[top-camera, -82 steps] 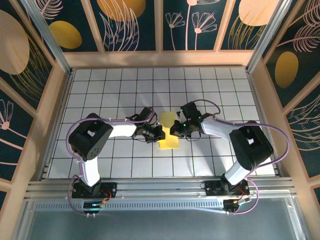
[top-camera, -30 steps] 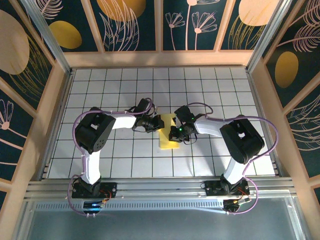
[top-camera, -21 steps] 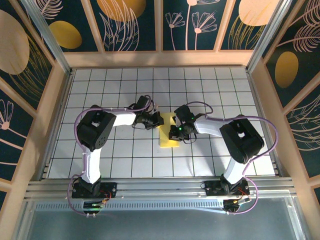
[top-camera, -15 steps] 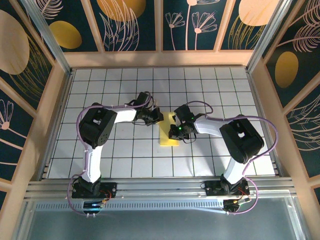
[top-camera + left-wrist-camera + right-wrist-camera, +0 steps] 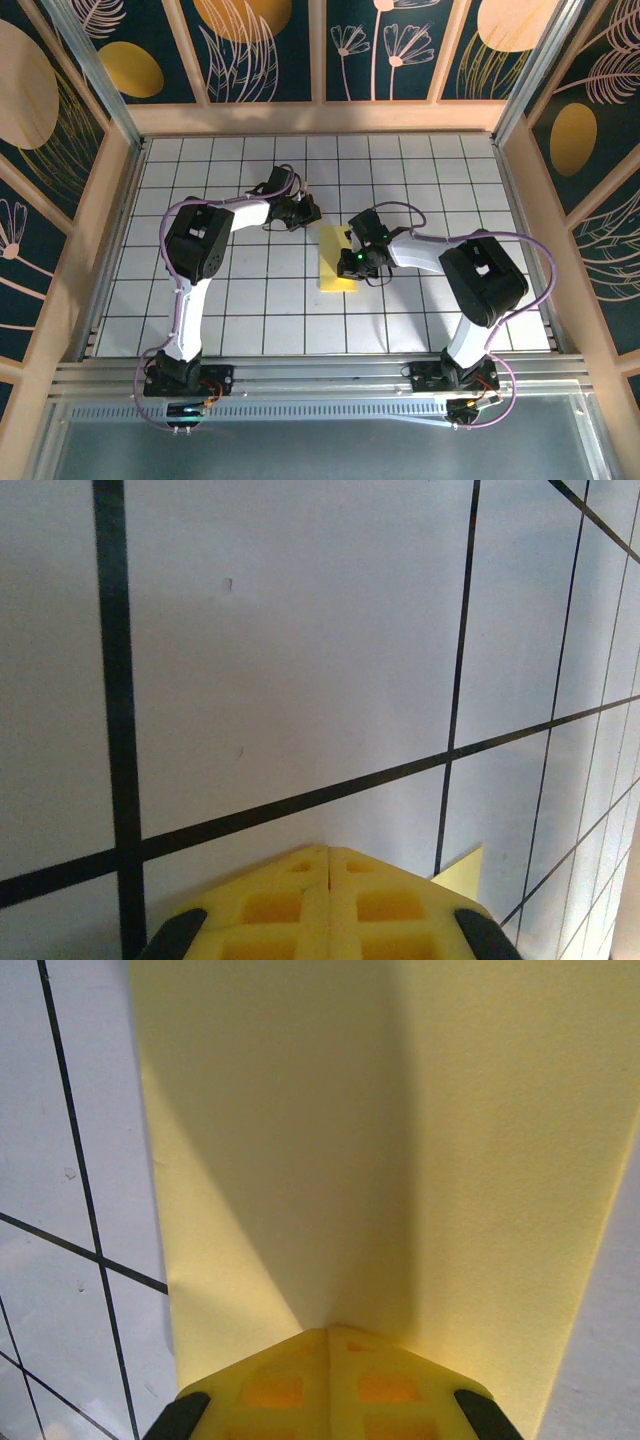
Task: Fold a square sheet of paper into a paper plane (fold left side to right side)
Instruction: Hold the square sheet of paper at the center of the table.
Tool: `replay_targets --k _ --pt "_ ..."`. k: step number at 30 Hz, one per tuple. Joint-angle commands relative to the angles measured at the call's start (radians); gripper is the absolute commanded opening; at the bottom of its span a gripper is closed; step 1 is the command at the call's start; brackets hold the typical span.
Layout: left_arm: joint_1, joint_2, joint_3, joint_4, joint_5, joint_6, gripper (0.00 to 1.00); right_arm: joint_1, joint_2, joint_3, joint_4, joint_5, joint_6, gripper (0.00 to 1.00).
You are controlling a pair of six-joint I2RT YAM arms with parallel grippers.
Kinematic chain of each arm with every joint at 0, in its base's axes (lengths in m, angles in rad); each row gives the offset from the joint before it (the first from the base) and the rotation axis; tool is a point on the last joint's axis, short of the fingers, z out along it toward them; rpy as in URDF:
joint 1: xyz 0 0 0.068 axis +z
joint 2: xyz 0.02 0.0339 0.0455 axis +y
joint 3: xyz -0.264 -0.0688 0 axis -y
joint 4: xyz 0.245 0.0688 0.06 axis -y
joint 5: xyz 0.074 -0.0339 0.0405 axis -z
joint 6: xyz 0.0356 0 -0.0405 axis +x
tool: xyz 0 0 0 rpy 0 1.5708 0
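The white gridded bench point(image 5: 200, 300) takes up the middle of the overhead view. The left arm point(image 5: 195, 245) rises from the lower left and reaches toward the upper middle of the frame. The right arm point(image 5: 480, 275) bends in from the lower right toward the centre. Between them, just right of centre, the sheet of paper point(image 5: 332, 278) lies flat on the bench as a tall, narrow yellow strip, its long sides running up and down the frame.

The right end effector point(image 5: 353, 262) sits at the strip's right-hand long edge. In its wrist view the two yellow fingers point(image 5: 270, 1392) meet tip to tip with no gap, bearing down on the paper rather than gripping it. The left end effector point(image 5: 303, 212) is apart from the sheet, just beyond its upper left corner. Its fingers are also brought together with nothing between them, over bare bench, and a corner of the paper peeks in at the lower right of its wrist view.

The sheet looks thin, light and limp. It would likely skid on the smooth bench and keep any stray crease. It is probably best pinned flat with one tip while the other lifts a free corner or edge, not the middle.
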Motion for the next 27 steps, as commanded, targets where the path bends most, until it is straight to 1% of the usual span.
replay_targets --k 1,7,12,15,18,22,25,27 --pt "0.022 0.002 -0.011 -0.022 -0.089 0.036 0.00 -0.002 0.038 -0.054 -0.109 0.049 0.012 0.00" --pt "0.021 -0.172 -0.120 0.005 -0.108 0.054 0.00 -0.001 0.025 -0.055 -0.073 0.024 0.033 0.00" --pt "0.008 -0.340 -0.310 0.071 -0.041 0.005 0.00 0.000 0.021 -0.053 -0.061 0.027 0.040 0.00" --pt "-0.030 -0.402 -0.397 0.089 -0.010 -0.021 0.00 -0.001 0.020 -0.053 -0.056 0.031 0.044 0.00" --pt "-0.087 -0.414 -0.433 0.092 0.008 -0.046 0.00 -0.001 0.020 -0.052 -0.059 0.033 0.042 0.00" --pt "-0.155 -0.373 -0.437 0.126 0.023 -0.082 0.00 -0.001 0.019 -0.053 -0.062 0.036 0.042 0.00" --pt "-0.169 -0.334 -0.431 0.155 0.015 -0.106 0.00 0.001 0.018 -0.053 -0.063 0.036 0.043 0.00" --pt "-0.169 -0.315 -0.414 0.145 -0.006 -0.110 0.00 0.003 0.019 -0.054 -0.063 0.036 0.045 0.00"
